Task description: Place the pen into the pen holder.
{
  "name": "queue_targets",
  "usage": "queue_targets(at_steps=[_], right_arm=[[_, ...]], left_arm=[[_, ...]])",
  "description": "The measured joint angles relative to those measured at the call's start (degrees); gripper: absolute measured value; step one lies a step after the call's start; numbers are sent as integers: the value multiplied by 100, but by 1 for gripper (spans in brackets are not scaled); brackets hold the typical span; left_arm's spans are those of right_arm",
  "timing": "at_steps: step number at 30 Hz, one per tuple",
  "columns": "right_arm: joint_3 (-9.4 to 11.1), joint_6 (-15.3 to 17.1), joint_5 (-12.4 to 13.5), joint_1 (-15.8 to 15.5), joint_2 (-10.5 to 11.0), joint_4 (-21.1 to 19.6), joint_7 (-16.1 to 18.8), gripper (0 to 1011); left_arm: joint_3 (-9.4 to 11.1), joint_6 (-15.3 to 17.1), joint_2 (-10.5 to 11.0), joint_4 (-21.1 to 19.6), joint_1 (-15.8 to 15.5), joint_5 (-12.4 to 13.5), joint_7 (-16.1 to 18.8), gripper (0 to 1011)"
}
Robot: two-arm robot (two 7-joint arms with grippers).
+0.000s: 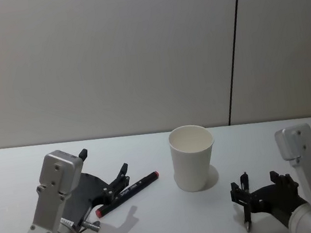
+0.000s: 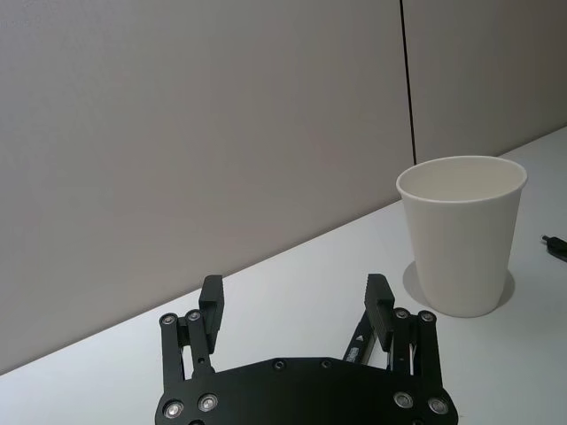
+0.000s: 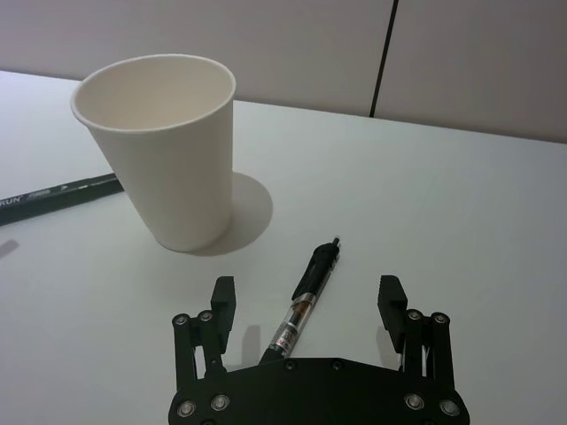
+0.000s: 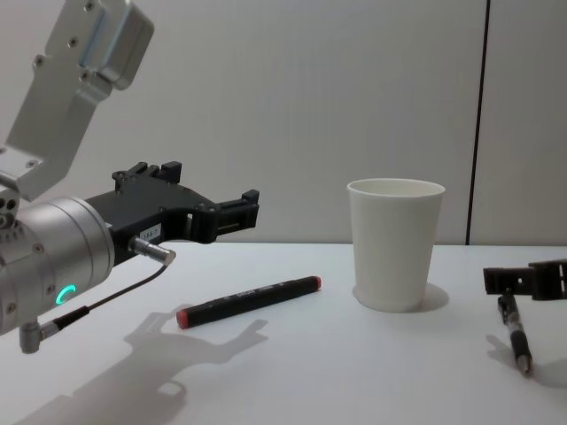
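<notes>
The pen holder, a white paper cup (image 1: 193, 157) (image 4: 394, 243) (image 3: 168, 150) (image 2: 461, 235), stands upright mid-table. A black ballpoint pen (image 3: 314, 270) (image 4: 516, 332) (image 1: 247, 211) lies on the table to the cup's right. My right gripper (image 3: 306, 292) (image 1: 255, 186) (image 4: 530, 274) is open and low, its fingers straddling that pen without touching it. A black marker with a red end (image 1: 127, 194) (image 4: 248, 301) (image 3: 58, 197) lies left of the cup. My left gripper (image 1: 104, 161) (image 2: 294, 292) (image 4: 213, 186) hovers open and empty above the table, just left of the marker.
The white table (image 1: 159, 226) meets a plain grey wall (image 1: 107, 59) with a dark vertical seam (image 1: 233, 53) behind the cup. Bare tabletop lies in front of the cup and between the two arms.
</notes>
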Motion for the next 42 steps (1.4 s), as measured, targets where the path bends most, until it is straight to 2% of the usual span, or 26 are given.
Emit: queue_targets(at_steps=[10,23,42], right_arm=[[-38,209,-68,171,-248,248,-150,1001],[-50,307,-124,321,-522,579,-290,1001],[-31,302,-228,452,-743,903,-387,1001]], left_arm=[[0,0,0,0,0,0,0,1003],[0,0,0,0,0,0,0,1003],[0,0,0,0,0,0,0,1003]])
